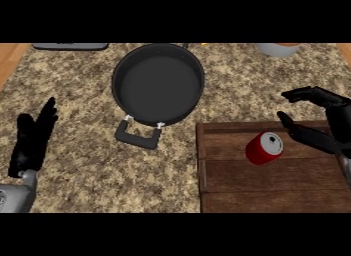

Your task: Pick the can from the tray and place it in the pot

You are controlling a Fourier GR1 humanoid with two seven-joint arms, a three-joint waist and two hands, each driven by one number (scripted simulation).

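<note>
The frame is filled by a speckled counter (74, 100), edged with wood at the far left and right. A wooden tray (281, 187) is set in the lower right, its upper left corner just beside the pot's rim. The pot (158, 80), black and empty, is seen at upper centre, with its handle (137, 136) pointed towards the lower left.

The right hand (340, 117) is seen at the right edge, over the tray's upper right part. Its fingers (303, 94) are spread wide and lightly curved, with the thumb (303, 132) below them, and nothing is held. The left hand (34, 137) is rested at the left edge, open, fingers up.

The red can (264, 148) is found on the tray's upper part, unheld. It lies just left of and slightly below the thumb tip, near it but apart, so that the mouth of the right hand is turned towards it. Its long axis is drawn from lower left to upper right in the frame, the silver top being shown at the upper right end; whether it is upright or tipped cannot be told for certain. The right hand is much the nearer, the left being well apart across the counter. The pick is judged not yet made; a short move leftward and down is called for before any closing, and the pot lies up and to the left of the can.
</note>
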